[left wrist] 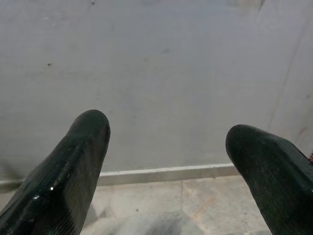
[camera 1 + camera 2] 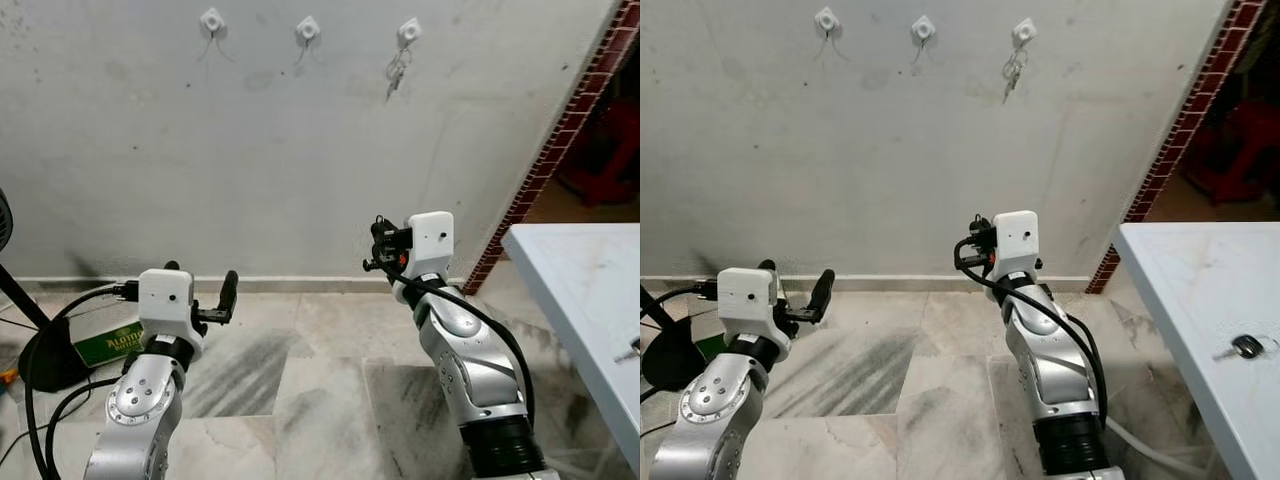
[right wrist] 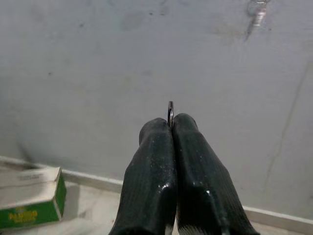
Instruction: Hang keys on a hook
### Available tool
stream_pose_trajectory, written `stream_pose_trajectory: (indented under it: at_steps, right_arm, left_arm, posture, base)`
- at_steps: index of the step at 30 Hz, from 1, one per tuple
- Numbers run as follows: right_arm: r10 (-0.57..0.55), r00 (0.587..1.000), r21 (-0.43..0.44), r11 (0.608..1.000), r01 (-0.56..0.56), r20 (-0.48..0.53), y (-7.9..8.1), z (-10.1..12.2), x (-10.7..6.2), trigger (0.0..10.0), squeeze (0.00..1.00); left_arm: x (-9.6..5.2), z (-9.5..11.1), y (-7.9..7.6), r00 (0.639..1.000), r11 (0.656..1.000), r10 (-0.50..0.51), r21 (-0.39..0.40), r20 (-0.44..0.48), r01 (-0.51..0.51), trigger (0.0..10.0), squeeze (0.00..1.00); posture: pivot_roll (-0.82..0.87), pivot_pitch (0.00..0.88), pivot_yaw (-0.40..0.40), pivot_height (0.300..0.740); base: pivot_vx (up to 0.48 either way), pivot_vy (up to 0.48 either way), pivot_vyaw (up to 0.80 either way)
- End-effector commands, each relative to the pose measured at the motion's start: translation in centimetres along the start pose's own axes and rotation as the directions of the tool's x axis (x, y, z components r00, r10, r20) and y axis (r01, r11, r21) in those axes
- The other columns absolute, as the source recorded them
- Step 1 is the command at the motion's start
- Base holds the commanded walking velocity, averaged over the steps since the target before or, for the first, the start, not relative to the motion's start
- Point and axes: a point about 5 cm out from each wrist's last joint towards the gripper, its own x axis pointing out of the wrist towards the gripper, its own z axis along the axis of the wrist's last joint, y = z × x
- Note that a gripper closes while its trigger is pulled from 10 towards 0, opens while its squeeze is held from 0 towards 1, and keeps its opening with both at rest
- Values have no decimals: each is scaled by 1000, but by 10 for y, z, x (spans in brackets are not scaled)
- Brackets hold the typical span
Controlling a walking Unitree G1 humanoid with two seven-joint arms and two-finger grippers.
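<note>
I am pinching a thin metal key ring [image 3: 170,113] edge-on in my right end effector [image 3: 172,122], fingers fully closed, low before the wall hooks [image 2: 308,29]. Light, stiff, slippery; likely twisting.

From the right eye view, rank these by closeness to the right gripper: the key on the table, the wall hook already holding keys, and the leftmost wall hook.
Right gripper, shut on a key ring:
1. Hook with keys, on the wall just right of and above it.
2. Leftmost hook, high on the wall toward the robot's left.
3. Key on the table, far right.
Two and three are close; treat that order as tentative.
</note>
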Motion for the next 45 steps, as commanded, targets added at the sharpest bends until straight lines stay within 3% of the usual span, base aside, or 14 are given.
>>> stream_pose_trajectory:
  at_steps: [1,22,45]
  right_arm:
    - [-37,999,-15,999,37,22,-12,5,-4,10000,0]
    - [-31,999,-27,999,32,20,-11,2,-3,10000,0]
    - [-31,999,-32,999,32,13,-12,0,-2,10000,0]
  left_arm:
    - [1,7,-9,999,999,-38,-17,30,38,10000,0]
    - [1,6,-10,999,999,-38,-33,31,39,10000,0]
    - [1,6,-11,999,998,-45,-33,27,46,10000,0]
  posture:
    - [189,0,-27,740]
    - [190,0,-35,740]
    - [192,0,-34,740]
  base:
    - [465,0,0]
    - [452,12,0]
    - [309,363,0]
